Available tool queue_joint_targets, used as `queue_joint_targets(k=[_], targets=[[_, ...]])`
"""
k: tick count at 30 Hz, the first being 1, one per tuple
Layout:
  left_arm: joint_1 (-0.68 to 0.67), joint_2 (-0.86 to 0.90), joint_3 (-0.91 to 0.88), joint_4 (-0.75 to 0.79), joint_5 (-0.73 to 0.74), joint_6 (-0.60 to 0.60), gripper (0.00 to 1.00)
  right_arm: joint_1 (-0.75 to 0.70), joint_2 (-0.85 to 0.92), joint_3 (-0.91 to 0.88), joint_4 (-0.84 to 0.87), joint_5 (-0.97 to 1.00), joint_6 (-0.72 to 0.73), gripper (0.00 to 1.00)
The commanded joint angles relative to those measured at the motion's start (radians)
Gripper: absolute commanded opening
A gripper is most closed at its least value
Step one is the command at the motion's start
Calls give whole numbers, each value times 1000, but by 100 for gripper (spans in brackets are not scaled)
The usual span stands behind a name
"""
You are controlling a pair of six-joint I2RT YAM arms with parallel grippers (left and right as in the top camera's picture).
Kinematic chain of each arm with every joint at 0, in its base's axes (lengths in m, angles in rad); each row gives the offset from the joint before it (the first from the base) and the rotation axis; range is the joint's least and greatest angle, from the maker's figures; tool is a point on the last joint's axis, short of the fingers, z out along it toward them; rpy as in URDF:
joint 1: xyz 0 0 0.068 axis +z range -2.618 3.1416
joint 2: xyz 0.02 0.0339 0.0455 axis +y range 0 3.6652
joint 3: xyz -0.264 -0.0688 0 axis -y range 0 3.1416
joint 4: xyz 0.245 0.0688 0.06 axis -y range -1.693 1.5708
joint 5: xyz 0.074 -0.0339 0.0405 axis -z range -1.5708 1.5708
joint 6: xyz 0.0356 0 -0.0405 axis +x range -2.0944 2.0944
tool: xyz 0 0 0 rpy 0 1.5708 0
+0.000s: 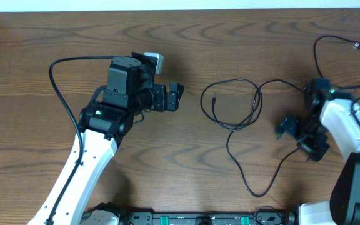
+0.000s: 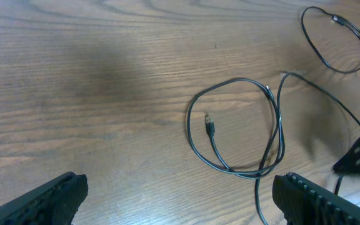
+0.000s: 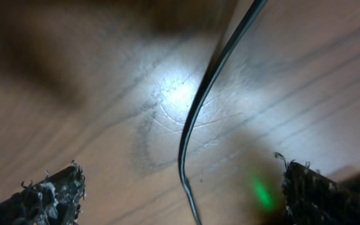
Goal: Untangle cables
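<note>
A thin black cable (image 1: 235,105) lies in a loose loop at the table's middle, its small plug end (image 2: 209,125) resting inside the loop. One strand of it trails down and right toward my right gripper (image 1: 299,139). A second black cable (image 1: 336,59) curls at the far right. In the right wrist view a black cable strand (image 3: 205,94) runs over the wood between the spread fingers of my right gripper (image 3: 183,197), which is open and low over it. My left gripper (image 1: 179,97) is open and empty, left of the loop. Its dark fingertips (image 2: 55,197) frame the cable loop on the wood in the left wrist view.
The wooden table (image 1: 36,50) stretches wide to the left and front of the loop. The left arm's thicker black cable (image 1: 58,81) arcs at the left. A green light spot (image 3: 261,192) glows on the wood near the right finger.
</note>
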Motion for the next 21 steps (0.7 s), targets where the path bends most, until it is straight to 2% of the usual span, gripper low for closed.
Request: queue_joint_targets(k=[1,2,7,9,12,14,16,21], targets=[[3,4,22,-4,-10,-8,100,40,-6,-109,78,-17,61,99],[3,4,22,-4,-10,-8,100,54,-6,-161,135,-58,61,97],[3,4,22,-4,-10,-8,100,63,-6,-243,188,-87,68,93],[3,4,22,-4,-10,-8,99,63,-6,-275,215,-88,68,78],[3,4,22,-4,-10,-8,100,65,-6,-328,292,-89,76,36],[3,4,22,-4,-10,-8,100,66,-6,-344,339,-89,96,19],[3,4,22,-4,-10,-8,100,67,-6,-356,434,-119,109,11],[3,4,22,-4,-10,-8,100,67,-6,-357,649,-175,132,5]])
